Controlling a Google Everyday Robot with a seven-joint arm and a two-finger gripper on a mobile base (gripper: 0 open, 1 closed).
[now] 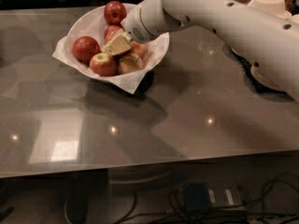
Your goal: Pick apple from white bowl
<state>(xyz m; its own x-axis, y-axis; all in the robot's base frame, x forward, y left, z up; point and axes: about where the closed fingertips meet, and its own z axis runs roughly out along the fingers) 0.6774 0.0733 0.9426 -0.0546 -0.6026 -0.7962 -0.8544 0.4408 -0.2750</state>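
Note:
The white bowl (156,55), lined with white paper whose corners stick out, stands at the back left of the grey table (187,120). It holds several red apples: one at the back (115,12), one at the left (86,48), one at the front (103,64). My gripper (122,55) is down inside the bowl among the apples, reaching in from the right. Its two beige fingers (117,45) stand apart, though only one shows clearly. My white arm (219,17) hides part of the bowl's right rim.
Beige disposable plates stand at the back right (271,3), and another stack (264,76) sits partly hidden behind my arm at the right edge. The table's front edge runs across the bottom, with cables and a power box (198,197) on the floor beneath.

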